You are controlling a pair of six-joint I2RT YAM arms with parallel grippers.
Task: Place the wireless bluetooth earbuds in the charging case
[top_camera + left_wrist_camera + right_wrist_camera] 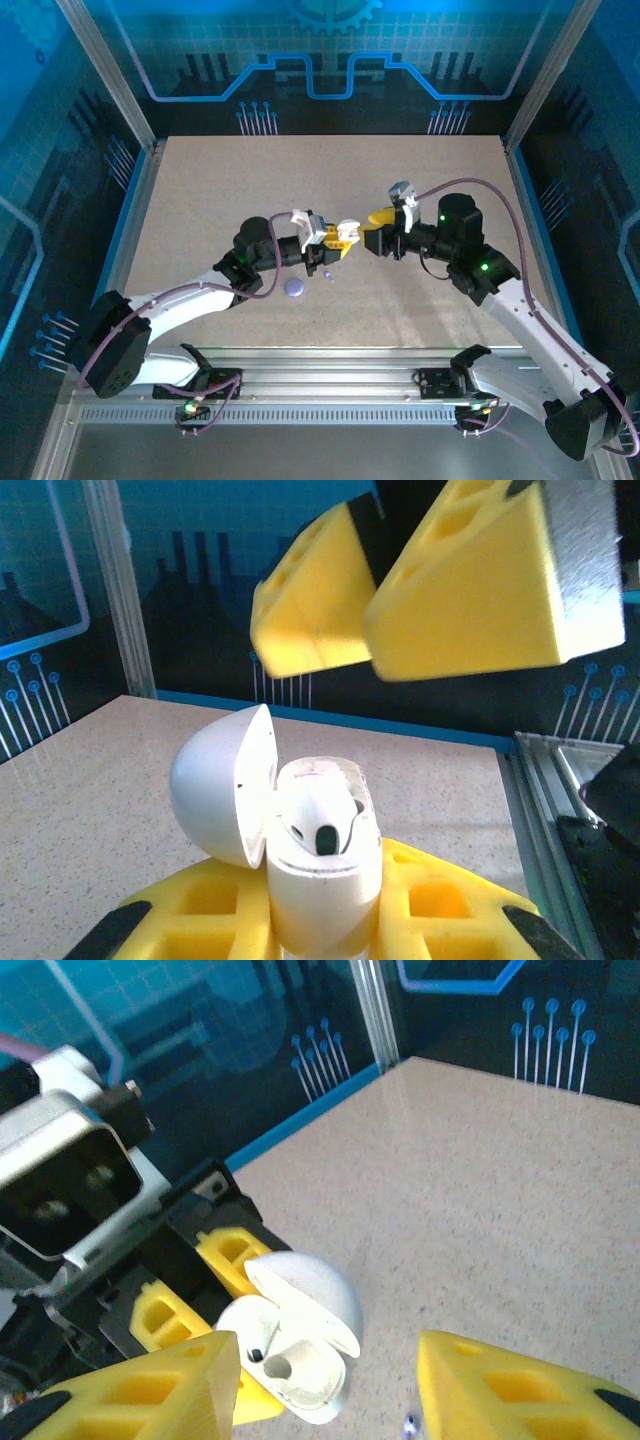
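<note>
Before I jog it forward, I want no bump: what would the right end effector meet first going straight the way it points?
Most likely the open white charging case, gripped by the left end effector, just ahead of the open right end effector; exact depth is hard to judge.

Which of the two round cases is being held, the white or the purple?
The white case, hinged open, clamped in the left gripper; the purple case lies loose on the table.

The beige speckled table (420, 190) carries a round lavender disc (294, 288) and a tiny purple bit (328, 274), both lying near the left claw (343, 240), on its near side.
</note>
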